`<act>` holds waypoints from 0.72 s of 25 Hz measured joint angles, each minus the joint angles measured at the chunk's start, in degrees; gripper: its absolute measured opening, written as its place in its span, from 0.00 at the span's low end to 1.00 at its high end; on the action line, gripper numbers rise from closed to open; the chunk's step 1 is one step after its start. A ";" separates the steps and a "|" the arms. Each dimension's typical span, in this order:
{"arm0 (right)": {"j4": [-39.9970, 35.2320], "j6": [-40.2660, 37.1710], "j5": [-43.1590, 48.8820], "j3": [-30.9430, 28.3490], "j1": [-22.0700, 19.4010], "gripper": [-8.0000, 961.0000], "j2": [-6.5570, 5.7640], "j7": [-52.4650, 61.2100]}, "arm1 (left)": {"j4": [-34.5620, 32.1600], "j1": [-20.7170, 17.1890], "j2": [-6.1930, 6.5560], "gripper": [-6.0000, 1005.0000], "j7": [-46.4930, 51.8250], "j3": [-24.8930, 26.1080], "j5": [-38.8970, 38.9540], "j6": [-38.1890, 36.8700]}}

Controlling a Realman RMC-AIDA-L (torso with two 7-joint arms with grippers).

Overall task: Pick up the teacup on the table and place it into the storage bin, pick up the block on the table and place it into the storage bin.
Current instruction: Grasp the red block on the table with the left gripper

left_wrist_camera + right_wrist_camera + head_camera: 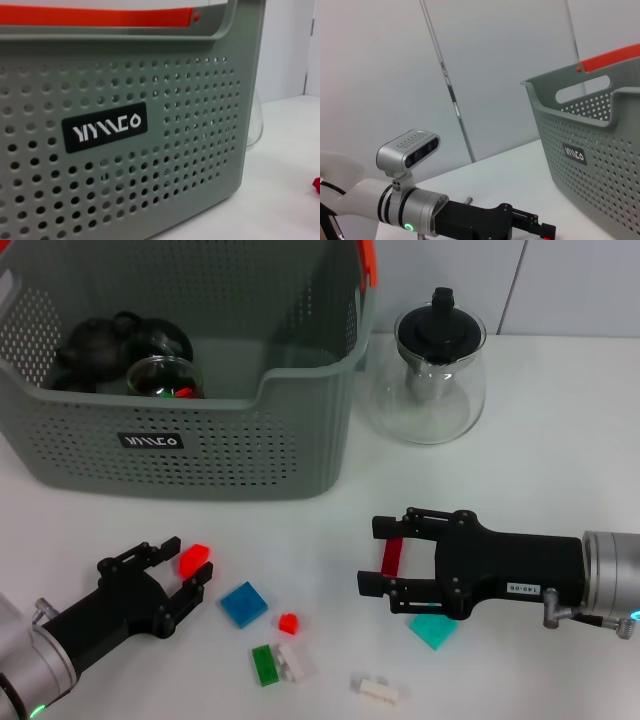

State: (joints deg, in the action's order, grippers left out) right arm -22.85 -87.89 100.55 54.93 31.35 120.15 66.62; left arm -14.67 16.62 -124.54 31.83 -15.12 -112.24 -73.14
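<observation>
Left gripper point(190, 570) straddles a small red plastic block point(194, 559).
Jaws part open: centre, pinch, lift toward grey perforated storage bin point(250, 445) at twelve o'clock; right gripper point(385, 554) wide.

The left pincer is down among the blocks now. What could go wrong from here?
1. The left pincer is open around the red block, near the blue block; closing could nudge that one.
2. The right pincer hovers above the dark red block, a thin piece that might twist or slip.
3. The storage bin already holds dark teaware; dropped blocks may strike it.
</observation>
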 joint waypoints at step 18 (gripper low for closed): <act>0.00 0.00 0.00 0.00 0.08 0.83 0.00 0.08 | 0.46 0.40 0.08 0.27 2.08 0.00 -0.13 1.10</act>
State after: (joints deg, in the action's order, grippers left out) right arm -22.85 -87.89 100.55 54.93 31.43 120.15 66.70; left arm -14.21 17.02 -124.46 33.91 -15.12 -112.37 -72.05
